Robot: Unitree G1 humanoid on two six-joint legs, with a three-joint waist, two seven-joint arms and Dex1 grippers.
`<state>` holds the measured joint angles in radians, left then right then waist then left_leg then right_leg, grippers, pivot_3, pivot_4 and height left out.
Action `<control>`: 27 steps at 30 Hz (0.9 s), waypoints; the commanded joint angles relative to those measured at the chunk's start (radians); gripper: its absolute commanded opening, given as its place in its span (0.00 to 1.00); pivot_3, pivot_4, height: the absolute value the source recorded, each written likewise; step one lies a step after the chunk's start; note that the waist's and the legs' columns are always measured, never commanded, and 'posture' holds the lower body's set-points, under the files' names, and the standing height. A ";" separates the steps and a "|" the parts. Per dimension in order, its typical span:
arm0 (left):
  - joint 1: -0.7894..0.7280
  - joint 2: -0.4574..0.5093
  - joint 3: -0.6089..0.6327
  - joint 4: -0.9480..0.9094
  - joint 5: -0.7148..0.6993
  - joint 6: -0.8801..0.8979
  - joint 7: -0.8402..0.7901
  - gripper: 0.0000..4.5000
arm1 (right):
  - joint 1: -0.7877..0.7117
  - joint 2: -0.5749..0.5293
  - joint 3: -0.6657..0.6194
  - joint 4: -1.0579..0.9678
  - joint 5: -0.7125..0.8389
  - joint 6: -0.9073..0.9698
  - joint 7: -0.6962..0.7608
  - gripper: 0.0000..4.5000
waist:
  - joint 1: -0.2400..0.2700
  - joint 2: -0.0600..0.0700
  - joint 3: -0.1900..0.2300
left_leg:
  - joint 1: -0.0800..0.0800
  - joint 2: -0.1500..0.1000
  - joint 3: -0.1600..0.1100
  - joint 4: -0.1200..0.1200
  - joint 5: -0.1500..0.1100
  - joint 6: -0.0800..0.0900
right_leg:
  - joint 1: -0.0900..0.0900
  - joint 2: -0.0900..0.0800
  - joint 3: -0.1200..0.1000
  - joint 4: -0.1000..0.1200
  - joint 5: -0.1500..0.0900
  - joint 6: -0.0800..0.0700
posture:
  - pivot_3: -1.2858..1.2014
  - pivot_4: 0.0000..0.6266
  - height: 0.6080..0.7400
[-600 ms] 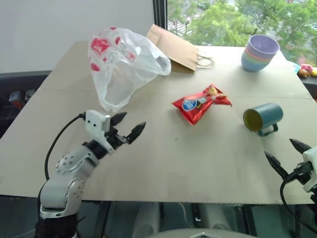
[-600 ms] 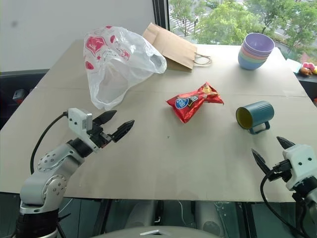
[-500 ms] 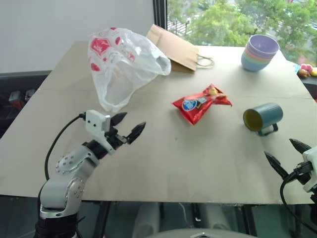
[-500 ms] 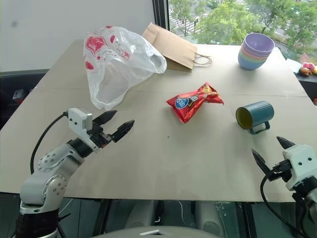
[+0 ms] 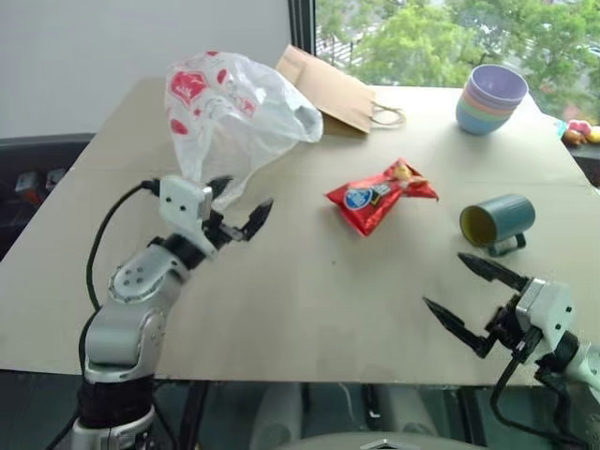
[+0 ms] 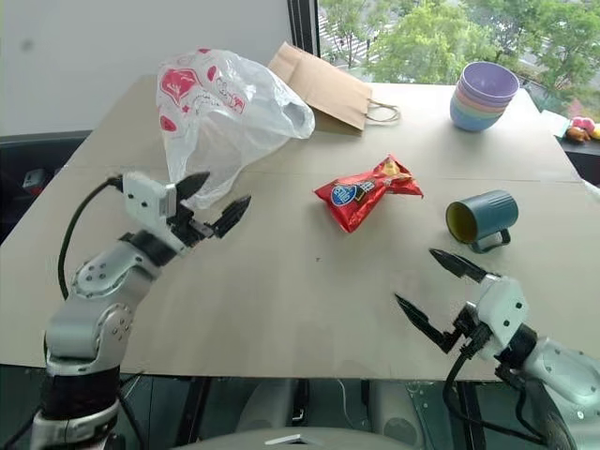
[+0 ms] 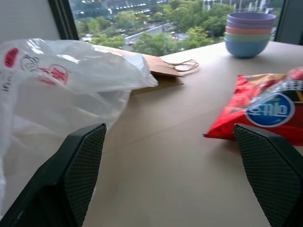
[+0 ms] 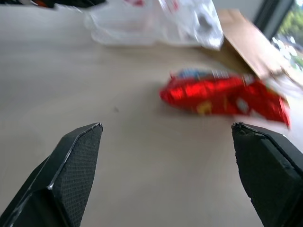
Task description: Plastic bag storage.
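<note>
Both claws spread, empty. Left claw (image 5: 236,216) just short of plastic bag (image 5: 234,117); thin film may slip or snag.

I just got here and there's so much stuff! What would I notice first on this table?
Probably the big crinkly plastic bag with red patches, puffed up at the table's far left, with the left gripper open right in front of it. Next, the bright red snack packet lying in the middle. Then the teal mug tipped on its side to the right, just beyond the open right gripper.
</note>
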<state>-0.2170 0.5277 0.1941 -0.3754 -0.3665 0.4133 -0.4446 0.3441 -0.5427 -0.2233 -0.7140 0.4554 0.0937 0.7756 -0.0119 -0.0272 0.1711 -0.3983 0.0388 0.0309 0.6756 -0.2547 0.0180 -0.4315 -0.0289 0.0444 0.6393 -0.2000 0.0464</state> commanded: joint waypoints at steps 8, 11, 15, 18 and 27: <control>-0.442 -0.013 -0.127 0.450 0.331 -0.062 0.237 1.00 | -0.264 0.005 0.089 -0.127 0.132 0.125 -0.128 0.99 | 0.007 -0.002 0.001 | -0.002 -0.001 -0.003 -0.002 0.000 0.000 | 0.000 0.002 -0.001 -0.002 0.001 0.000 | 0.52 0.24 1.00; -0.542 0.027 -0.178 0.637 0.432 -0.084 0.263 1.00 | -0.263 0.023 0.120 -0.151 0.093 0.132 -0.179 0.99 | 0.003 -0.002 0.001 | -0.002 -0.001 -0.002 -0.005 0.000 0.000 | 0.000 0.002 -0.001 -0.005 0.004 0.001 | 0.52 0.24 1.00; -0.781 0.010 -0.278 1.072 0.583 -0.174 0.405 1.00 | -0.243 0.041 0.117 -0.153 0.049 0.117 -0.224 0.99 | 0.006 -0.003 0.001 | -0.003 -0.001 -0.004 -0.005 0.000 0.000 | 0.000 0.002 -0.002 -0.006 0.003 0.003 | 0.52 0.24 1.00; -0.924 -0.009 -0.255 1.339 0.560 -0.341 0.395 0.81 | -0.239 0.048 0.097 -0.140 0.011 0.105 -0.252 1.00 | 0.014 -0.005 0.001 | -0.004 -0.001 -0.004 -0.004 0.000 0.000 | 0.000 0.002 -0.002 -0.007 0.003 0.004 | 0.52 0.24 1.00; -1.054 0.020 -0.217 1.589 0.533 -0.464 0.371 0.01 | -0.258 0.036 0.125 -0.114 -0.090 0.121 -0.299 1.00 | 0.006 -0.005 0.001 | -0.006 -0.001 -0.003 -0.006 0.000 0.000 | -0.001 0.002 -0.002 -0.008 0.005 0.001 | 0.52 0.24 1.00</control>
<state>-1.2297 0.5262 -0.0462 1.2275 0.1875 -0.0160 -0.0667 0.0998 -0.4977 -0.0985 -0.8085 0.3924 0.2187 0.4901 -0.0059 -0.0326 0.1724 -0.4044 0.0378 0.0279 0.6697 -0.2546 0.0181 -0.4326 -0.0271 0.0421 0.6309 -0.1952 0.0474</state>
